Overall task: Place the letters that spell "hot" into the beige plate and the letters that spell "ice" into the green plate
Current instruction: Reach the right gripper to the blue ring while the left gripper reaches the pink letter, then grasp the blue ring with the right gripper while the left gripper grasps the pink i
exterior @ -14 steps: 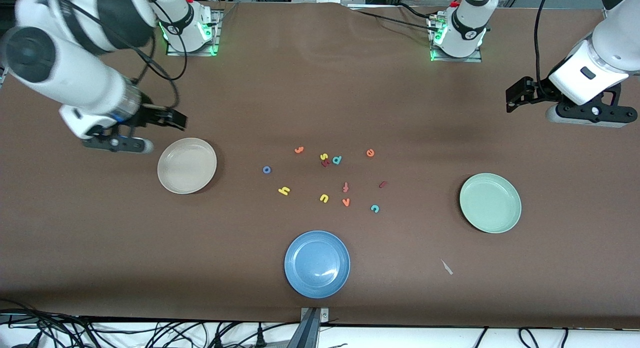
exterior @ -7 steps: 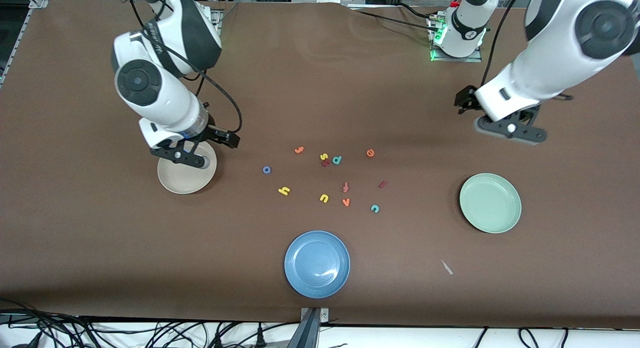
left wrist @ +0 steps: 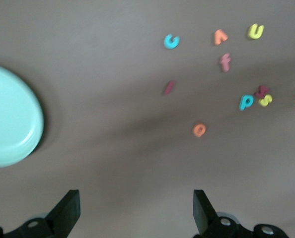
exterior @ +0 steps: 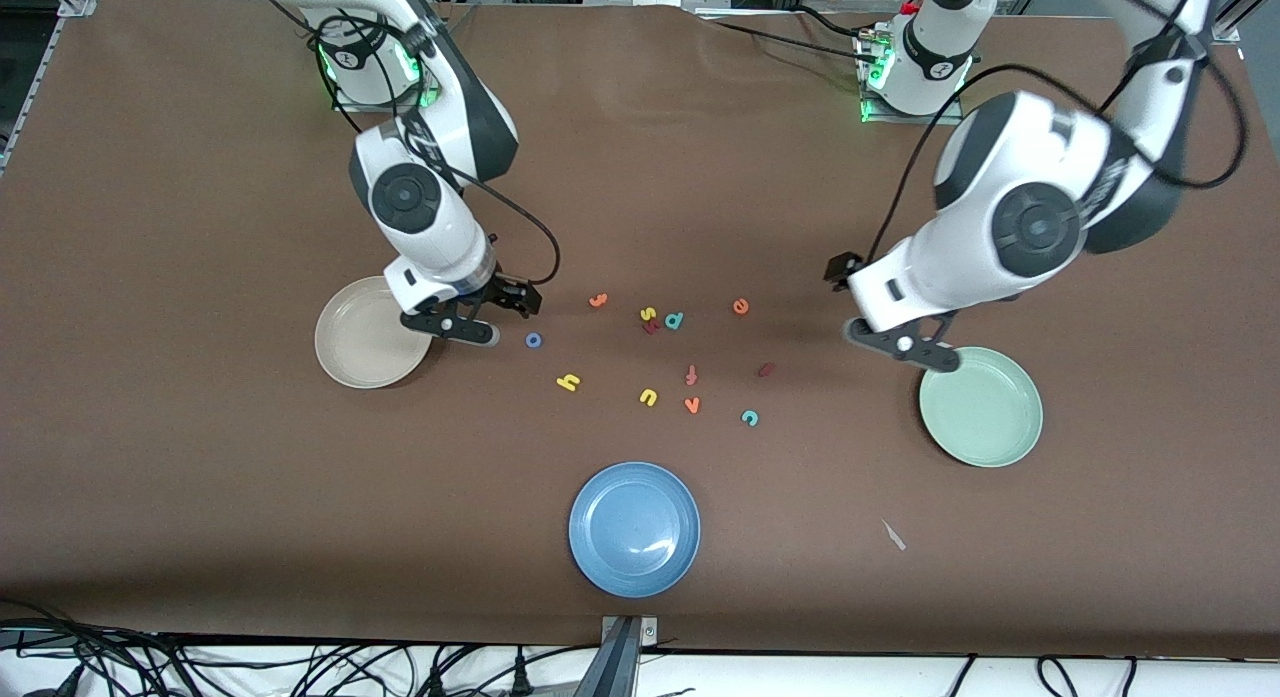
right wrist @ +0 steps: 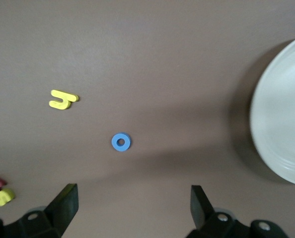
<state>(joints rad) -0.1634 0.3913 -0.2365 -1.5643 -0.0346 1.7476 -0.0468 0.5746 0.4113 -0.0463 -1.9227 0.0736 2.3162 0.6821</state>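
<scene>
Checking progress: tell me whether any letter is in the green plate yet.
No: the green plate holds nothing, and the teal c lies on the table.

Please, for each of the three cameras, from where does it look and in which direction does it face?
Front view: high across the table, facing both arms, the beige plate, green plate and blue plate.
Left wrist view: on the left arm's wrist, looking down past the open left gripper at the green plate and teal "c".
Right wrist view: on the right arm's wrist, looking down past the open right gripper at the blue "o" and yellow "h".
Shared: the wrist views both show the yellow "s".
</scene>
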